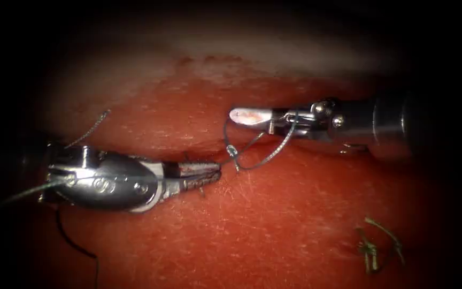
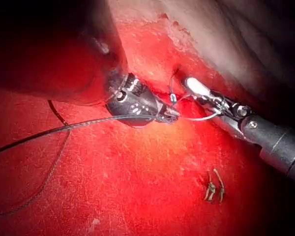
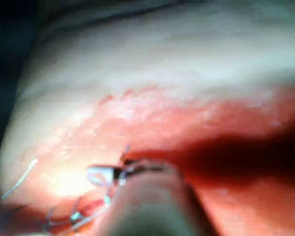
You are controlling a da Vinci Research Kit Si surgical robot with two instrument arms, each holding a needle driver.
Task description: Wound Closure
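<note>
Near field: cut ends (image 1: 376, 243) of thread lie on the tissue (image 1: 274, 225) at near right, well apart from both tools, and a dark thread (image 1: 73, 243) trails at near left. Middle: the left gripper (image 1: 212, 174) lies along the cut (image 1: 188, 155), its tip just beside a small knot (image 1: 232, 151); it looks closed, apparently on thread at that knot, probably to steady the strand. A thread loop (image 1: 274, 152) runs from the knot to the right gripper (image 1: 247, 116), farther and to the right, draped around it; whether it is open or closed cannot be told. No needle can be made out. Far field: pale tissue. No containers appear.
</note>
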